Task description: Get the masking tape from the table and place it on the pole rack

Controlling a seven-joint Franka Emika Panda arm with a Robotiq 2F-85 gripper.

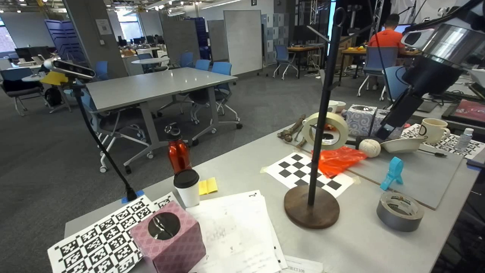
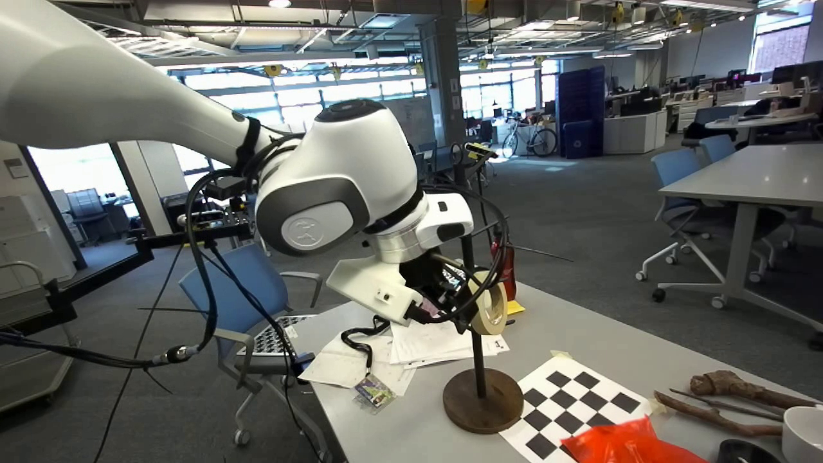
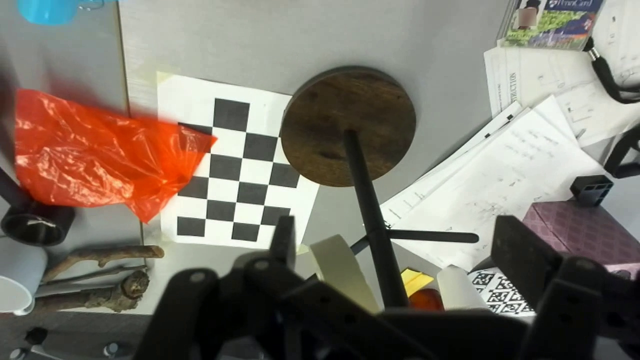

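One cream ring of masking tape [image 3: 344, 270] was upright just beside the pole [image 3: 369, 200] of the pole rack [image 1: 315, 163], well above its round brown base [image 1: 293, 208]. A short rod [image 3: 359, 245] of the rack reached toward the ring in the wrist view; whether it passed through the hole, I could not tell. The hand [image 3: 397, 232] was released, its fingers [image 3: 522, 250] spread wide, with the tape and the pole showing in the gap between them. The base stood on the pale grey surface [image 1: 360, 242] and covered part of a checkered sheet [image 3: 245, 195], whose opposite edge was partly covered by a crumpled red plastic bag [image 3: 100, 155]. In an exterior view, a grey tape roll [image 1: 400, 219] lay near the base, with a light-blue clip [image 1: 394, 172] standing near the roll. A black-lidded white cup [image 1: 189, 196] stood near a pink tissue box [image 1: 176, 246], and a red bottle [image 1: 179, 155] showed behind the cup.
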